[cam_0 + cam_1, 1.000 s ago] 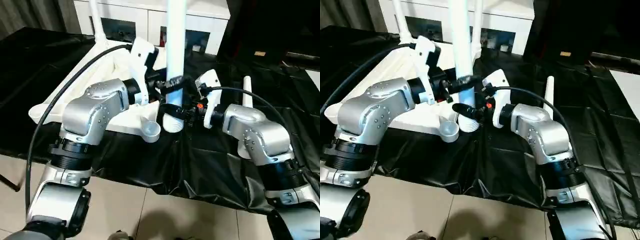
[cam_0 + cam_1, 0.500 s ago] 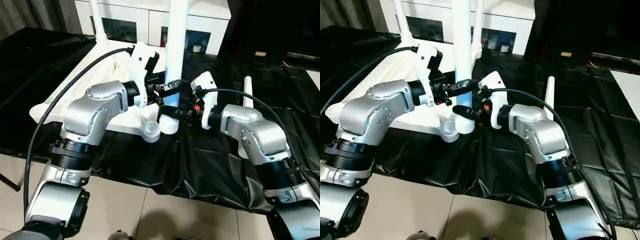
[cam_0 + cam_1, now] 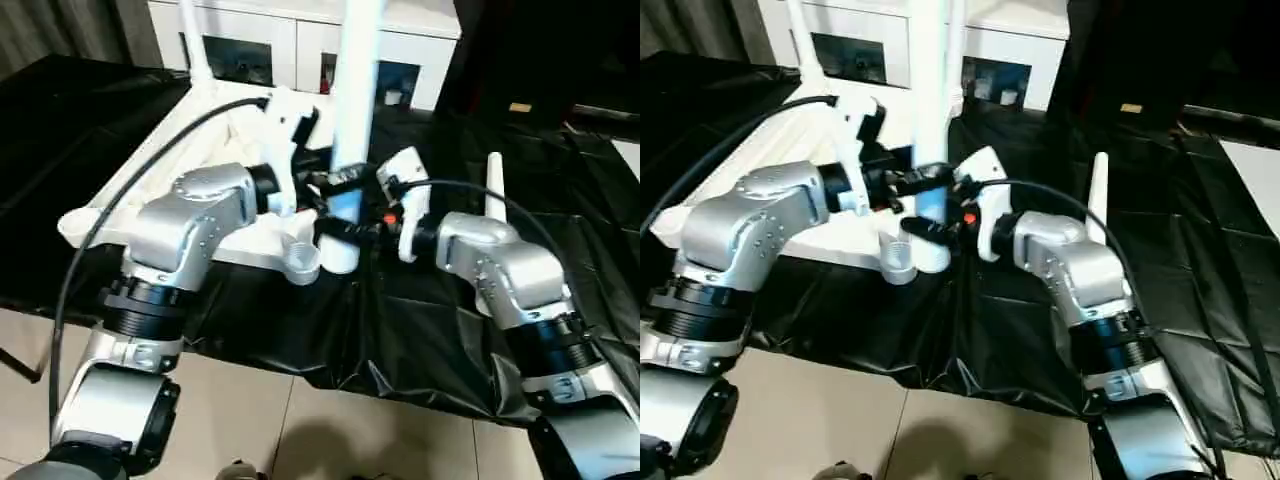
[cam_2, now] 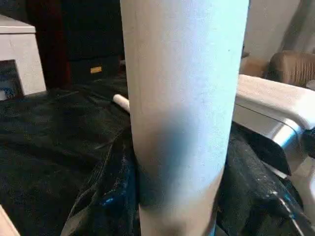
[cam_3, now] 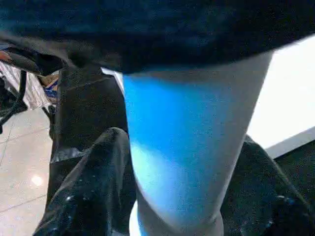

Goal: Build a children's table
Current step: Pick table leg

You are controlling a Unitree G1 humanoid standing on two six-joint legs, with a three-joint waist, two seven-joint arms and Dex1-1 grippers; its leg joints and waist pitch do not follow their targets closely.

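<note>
The white tabletop [image 3: 150, 180] lies underside up on the black cloth, its near corner socket [image 3: 300, 262] open. One white leg [image 3: 352, 100] stands upright, its thick lower end just right of that socket. My left gripper [image 3: 335, 180] is shut on this leg from the left; it looms close in the left wrist view [image 4: 182, 98]. My right gripper [image 3: 345, 228] sits at the leg lower down, from the right, the shaft close before it [image 5: 187, 147]. Another leg [image 3: 192, 45] stands in a far corner. A loose leg [image 3: 493, 185] lies on the cloth to the right.
A white cabinet [image 3: 260, 40] with glass fronts stands behind the work. Black cloth [image 3: 420, 330] covers the surface and hangs over its front edge above the tiled floor [image 3: 300, 430]. A black cable [image 3: 130, 190] arcs over my left arm.
The held leg's lower end has come down a little, closer to the near corner socket. Both grippers stay at the leg; my right forearm has shifted slightly left.
</note>
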